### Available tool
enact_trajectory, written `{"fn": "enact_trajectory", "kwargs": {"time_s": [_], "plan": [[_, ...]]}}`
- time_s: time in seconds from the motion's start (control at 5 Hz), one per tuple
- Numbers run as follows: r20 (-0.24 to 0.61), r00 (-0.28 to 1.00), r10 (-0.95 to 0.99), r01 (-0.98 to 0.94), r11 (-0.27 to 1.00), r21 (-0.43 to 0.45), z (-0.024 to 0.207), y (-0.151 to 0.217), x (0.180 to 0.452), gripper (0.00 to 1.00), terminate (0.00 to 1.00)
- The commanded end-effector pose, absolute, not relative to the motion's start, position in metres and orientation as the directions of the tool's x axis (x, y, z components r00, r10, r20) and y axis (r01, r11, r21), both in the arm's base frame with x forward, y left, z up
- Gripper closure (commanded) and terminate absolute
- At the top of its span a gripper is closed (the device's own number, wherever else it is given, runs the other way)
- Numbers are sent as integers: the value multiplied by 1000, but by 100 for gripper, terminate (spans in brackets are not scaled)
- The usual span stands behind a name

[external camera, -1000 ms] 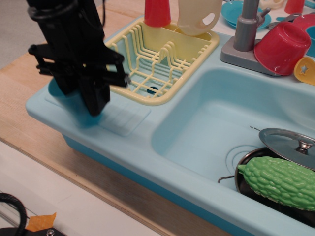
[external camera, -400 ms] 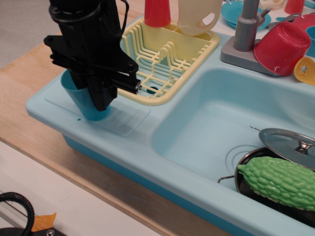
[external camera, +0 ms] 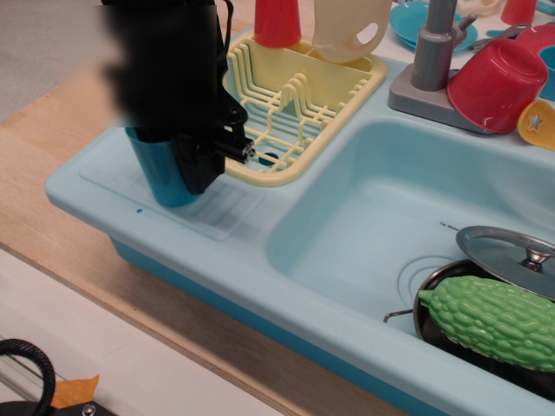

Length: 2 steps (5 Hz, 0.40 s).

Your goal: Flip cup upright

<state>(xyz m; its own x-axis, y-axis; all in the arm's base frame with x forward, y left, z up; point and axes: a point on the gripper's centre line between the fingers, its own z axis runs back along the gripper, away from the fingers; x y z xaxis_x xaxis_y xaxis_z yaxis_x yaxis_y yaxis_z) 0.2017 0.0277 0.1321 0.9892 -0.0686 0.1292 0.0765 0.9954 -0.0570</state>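
The teal-blue cup (external camera: pixel 159 173) stands nearly upright on the ribbed drainboard (external camera: pixel 227 212) at the left end of the pale blue sink, with its narrow base down. My black gripper (external camera: pixel 196 165) reaches down onto it from above and appears shut on its right wall. The gripper body is blurred by motion and hides the cup's rim and upper part.
A yellow dish rack (external camera: pixel 295 113) sits right behind the cup, with a red cup (external camera: pixel 277 22) and a cream utensil (external camera: pixel 351 30) at its back. A grey faucet (external camera: pixel 432 52) and a tipped red cup (external camera: pixel 496 82) are at back right. The basin holds a pot with a green gourd (external camera: pixel 494 319) and a lid (external camera: pixel 507 250).
The gripper has moved to the right. The cup has turned from leaning to nearly upright on the drainboard.
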Motion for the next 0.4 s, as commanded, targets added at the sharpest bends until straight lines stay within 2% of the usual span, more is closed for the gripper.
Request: {"fn": "enact_trajectory", "kwargs": {"time_s": [0.0, 0.2], "plan": [[136, 987, -88, 99, 992, -74, 135, 31, 208, 0, 0], [136, 987, -88, 99, 992, -74, 135, 31, 208, 0, 100]]}}
